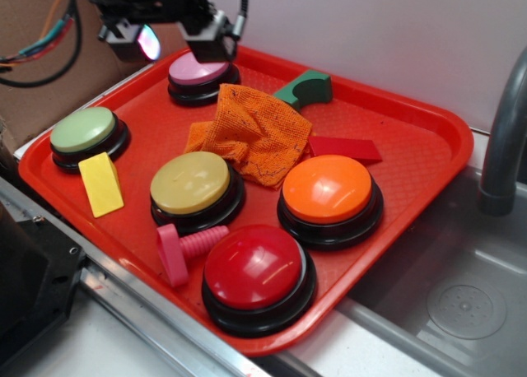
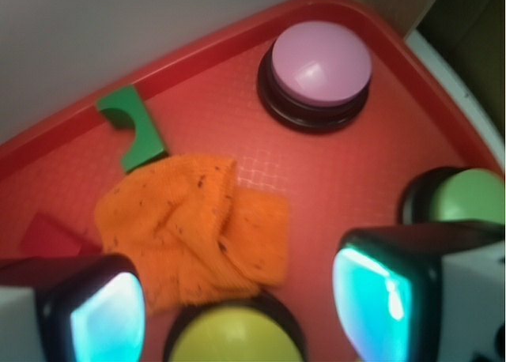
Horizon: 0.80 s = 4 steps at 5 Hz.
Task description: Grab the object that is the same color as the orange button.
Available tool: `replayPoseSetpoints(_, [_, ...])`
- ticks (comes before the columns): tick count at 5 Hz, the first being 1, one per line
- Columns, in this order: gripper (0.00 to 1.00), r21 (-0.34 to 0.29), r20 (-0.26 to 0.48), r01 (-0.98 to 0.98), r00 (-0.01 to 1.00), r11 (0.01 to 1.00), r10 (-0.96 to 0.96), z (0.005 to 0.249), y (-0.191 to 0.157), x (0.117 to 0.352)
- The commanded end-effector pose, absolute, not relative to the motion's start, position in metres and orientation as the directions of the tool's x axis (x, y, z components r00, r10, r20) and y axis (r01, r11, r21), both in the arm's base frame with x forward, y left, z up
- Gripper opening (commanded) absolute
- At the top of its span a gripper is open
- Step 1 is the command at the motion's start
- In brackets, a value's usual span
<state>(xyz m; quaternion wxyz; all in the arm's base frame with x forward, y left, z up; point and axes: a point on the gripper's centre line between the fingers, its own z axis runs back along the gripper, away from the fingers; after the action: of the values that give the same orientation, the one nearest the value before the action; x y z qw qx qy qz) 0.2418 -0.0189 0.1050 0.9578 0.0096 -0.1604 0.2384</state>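
Orange cloth (image 1: 254, 135) (crumpled) sits mid-tray (image 1: 412, 167) — tool (image 1: 174, 33) spread wide above.

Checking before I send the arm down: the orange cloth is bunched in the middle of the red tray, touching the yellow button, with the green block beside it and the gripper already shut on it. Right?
Not quite: the gripper is open and holds nothing, hanging above the orange cloth, as the wrist view shows. The rest stands: cloth mid red tray, against the yellow button, green block beside it.

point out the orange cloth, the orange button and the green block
orange cloth (image 2: 190, 220): wrist view, middle of the crumpled mesh
orange button (image 1: 328, 188): exterior view, top of the dome
green block (image 1: 303, 87): exterior view, its upper face
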Motion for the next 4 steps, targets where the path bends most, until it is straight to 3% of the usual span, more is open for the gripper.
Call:
replayPoseSetpoints(1, [1.0,-0.075,0.294,-0.515,0.807,0.854,0.512,0.048,-0.016,0.28])
replayPoseSetpoints(3, [1.0,-0.084,0.264,-0.527,0.807,0.846,0.529,0.022,-0.014,0.284])
replayPoseSetpoints(4, [0.0,-0.07,0.262,-0.526,0.81,0.847,0.525,0.021,-0.012,0.284])
